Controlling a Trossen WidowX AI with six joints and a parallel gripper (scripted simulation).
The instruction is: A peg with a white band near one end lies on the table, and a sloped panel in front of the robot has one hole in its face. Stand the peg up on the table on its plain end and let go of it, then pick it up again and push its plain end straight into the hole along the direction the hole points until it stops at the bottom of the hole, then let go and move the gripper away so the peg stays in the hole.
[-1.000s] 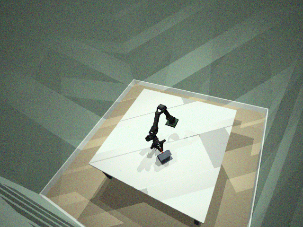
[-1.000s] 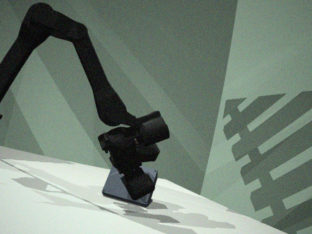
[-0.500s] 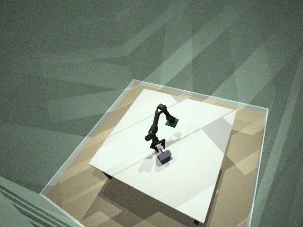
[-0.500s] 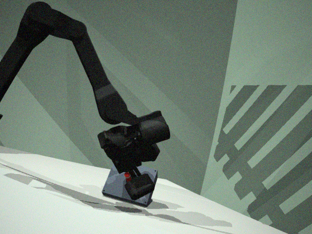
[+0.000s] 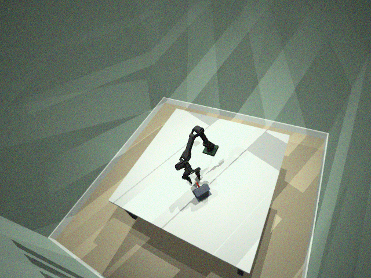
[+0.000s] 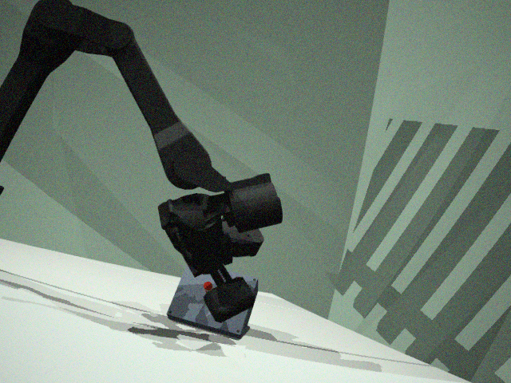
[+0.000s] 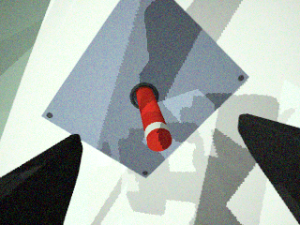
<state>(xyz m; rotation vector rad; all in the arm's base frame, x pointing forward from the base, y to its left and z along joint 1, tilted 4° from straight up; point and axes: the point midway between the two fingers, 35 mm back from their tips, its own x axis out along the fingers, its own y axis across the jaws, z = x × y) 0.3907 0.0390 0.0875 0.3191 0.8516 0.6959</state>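
The red peg stands out of the hole in the sloped grey-blue panel. Its white band is near the outer end, which faces the wrist camera. The inserted end is hidden inside the hole, so its depth cannot be seen. My gripper is wide open, with one finger on each side of the peg and clear of it in the wrist view. Nothing is between the fingers' grip surfaces except open space around the peg's outer end.
The panel sits on the white table. The arm's base stands behind the gripper in the top view. Dark screws mark the panel's corners. Patchy shadows cross the panel and the table.
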